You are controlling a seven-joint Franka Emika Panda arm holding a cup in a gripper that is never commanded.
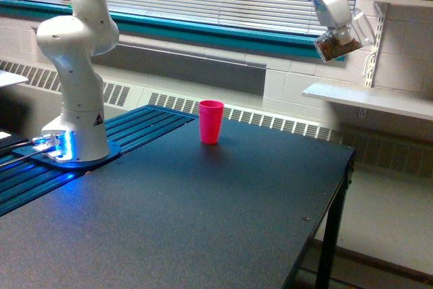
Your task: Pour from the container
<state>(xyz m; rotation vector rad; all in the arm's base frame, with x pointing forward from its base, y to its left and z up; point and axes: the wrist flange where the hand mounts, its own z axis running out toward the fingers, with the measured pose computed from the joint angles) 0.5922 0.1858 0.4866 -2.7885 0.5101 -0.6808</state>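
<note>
High at the exterior view's upper right, my gripper is shut on the container, a small clear cup lying tilted with brown granular bits gathered at its lower left end. It hangs well above the table and far to the right of the pink-red cup. That cup stands upright on the dark table, near its back edge.
The arm's white base stands at the table's left on a blue-lit plate. The table's right edge drops off to the floor. A white shelf and wall rails sit just behind and below the gripper.
</note>
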